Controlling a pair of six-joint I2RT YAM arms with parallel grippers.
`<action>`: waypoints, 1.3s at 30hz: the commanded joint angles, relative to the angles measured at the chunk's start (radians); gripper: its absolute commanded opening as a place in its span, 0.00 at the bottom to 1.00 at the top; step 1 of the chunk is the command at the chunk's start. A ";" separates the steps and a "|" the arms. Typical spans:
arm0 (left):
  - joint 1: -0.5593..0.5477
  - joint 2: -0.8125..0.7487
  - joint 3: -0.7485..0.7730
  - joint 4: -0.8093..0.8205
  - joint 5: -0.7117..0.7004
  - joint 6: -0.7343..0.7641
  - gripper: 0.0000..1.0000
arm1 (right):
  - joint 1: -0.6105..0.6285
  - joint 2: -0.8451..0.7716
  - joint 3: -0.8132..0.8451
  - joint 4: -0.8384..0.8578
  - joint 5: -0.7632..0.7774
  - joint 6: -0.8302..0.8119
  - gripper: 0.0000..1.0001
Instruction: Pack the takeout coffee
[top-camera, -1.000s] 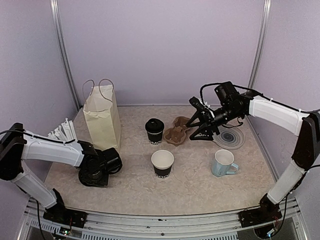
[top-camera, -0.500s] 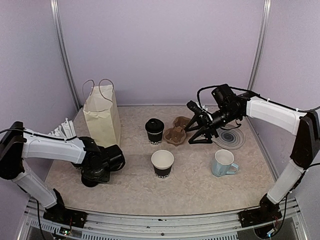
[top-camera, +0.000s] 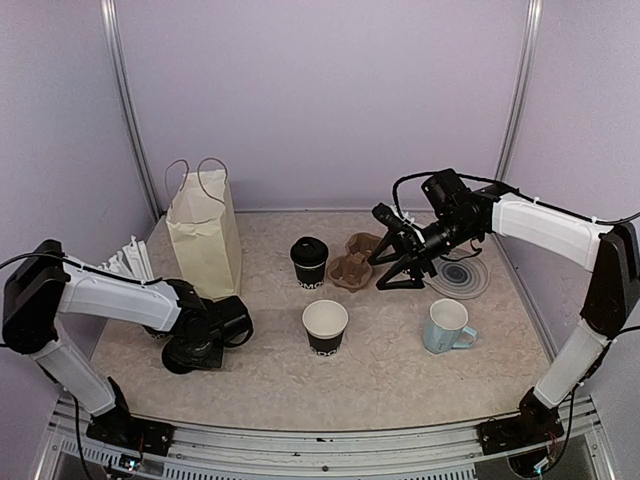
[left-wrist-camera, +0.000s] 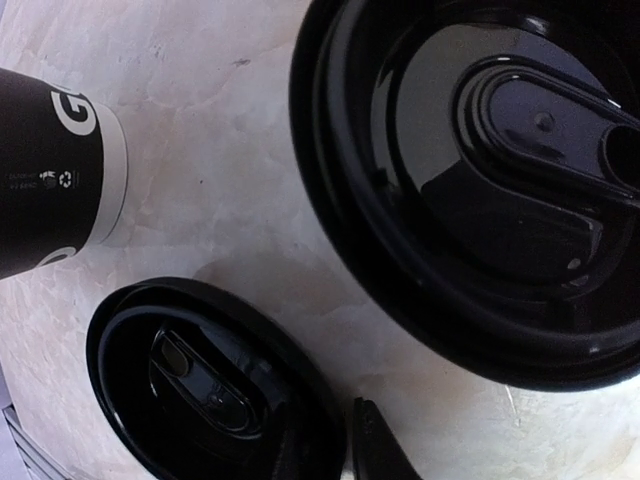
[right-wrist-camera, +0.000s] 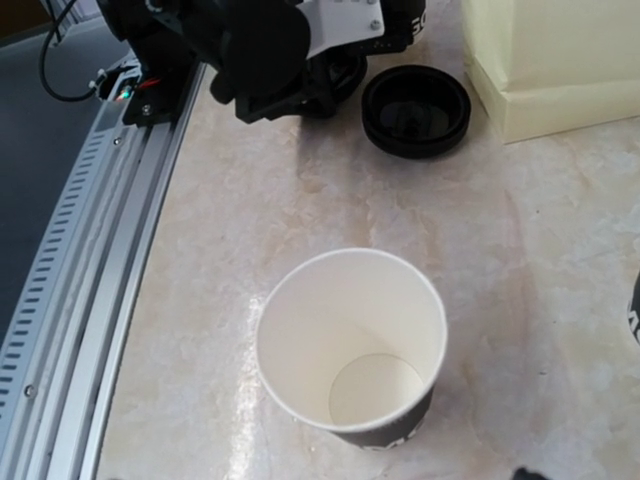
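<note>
With its gap narrow, the left tool (top-camera: 192, 348) hangs over two loose lids (left-wrist-camera: 470, 150) by the bag (top-camera: 205, 238), while the right tool (top-camera: 385, 270) gapes empty near the carrier (top-camera: 354, 264), lidded cup (top-camera: 309, 262) and open cup (top-camera: 325, 327) standing on the tabletop (top-camera: 400, 375).

We counted three black paper cups, a lidded cup (top-camera: 309, 262), an open cup (top-camera: 325, 327) and one by the left tool. Two loose lids lay apart, a nearer lid (left-wrist-camera: 480, 190) and a farther lid (left-wrist-camera: 200, 390). There was one paper bag (top-camera: 205, 240), one mug (top-camera: 447, 326), one grey disc (top-camera: 460, 276) and seemingly one cardboard carrier (top-camera: 355, 265).
</note>
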 joint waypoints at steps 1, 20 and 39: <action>0.002 0.021 0.004 0.006 0.008 0.015 0.16 | 0.015 0.009 0.009 -0.019 0.000 -0.011 0.81; -0.314 -0.136 0.568 0.202 0.284 0.222 0.02 | 0.015 -0.111 0.203 -0.101 0.089 0.115 1.00; -0.168 -0.358 0.154 1.432 0.625 0.218 0.00 | 0.117 -0.175 0.200 0.341 -0.031 0.447 0.93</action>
